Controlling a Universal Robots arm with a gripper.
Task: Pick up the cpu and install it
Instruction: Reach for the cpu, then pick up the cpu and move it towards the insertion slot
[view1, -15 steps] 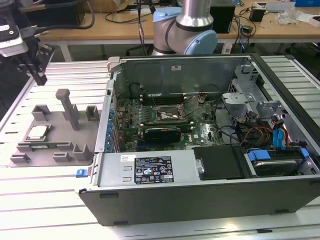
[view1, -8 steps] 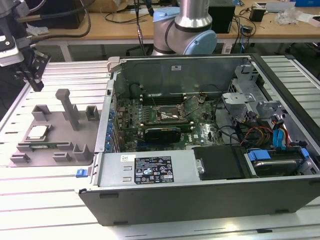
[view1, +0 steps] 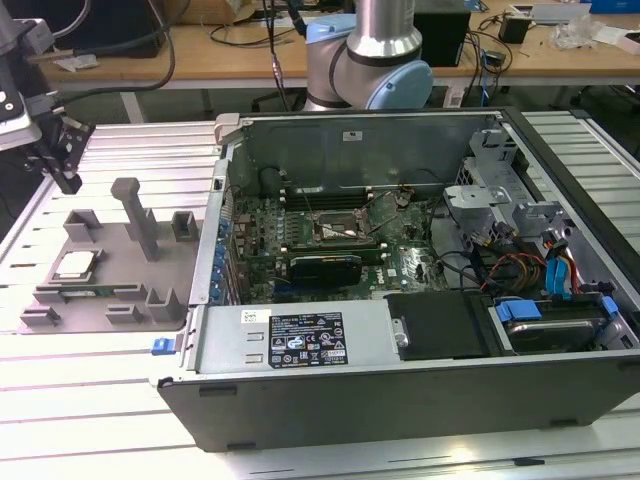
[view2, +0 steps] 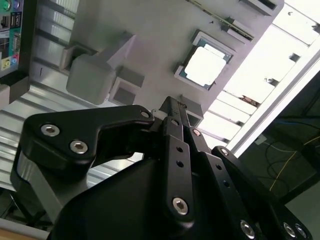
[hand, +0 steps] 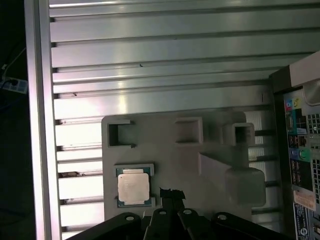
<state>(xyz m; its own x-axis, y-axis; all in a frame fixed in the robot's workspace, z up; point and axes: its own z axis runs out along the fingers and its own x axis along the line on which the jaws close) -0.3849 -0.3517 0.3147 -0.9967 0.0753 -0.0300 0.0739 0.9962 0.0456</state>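
End effector (hand: 172, 193), closed and empty, over grey fixture (hand: 165, 150) holding cpu (hand: 133, 186); a misaligned descent could scrape or tilt it.

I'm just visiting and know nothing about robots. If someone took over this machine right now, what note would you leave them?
Gripper: hovers above the grey holder tray, close to the cpu, carrying nothing.
Cpu: lies flat in its pocket on the tray, to the exterior view's left of the open computer case.
Done: nothing lifted yet.
Left: both the pick-up and the install.
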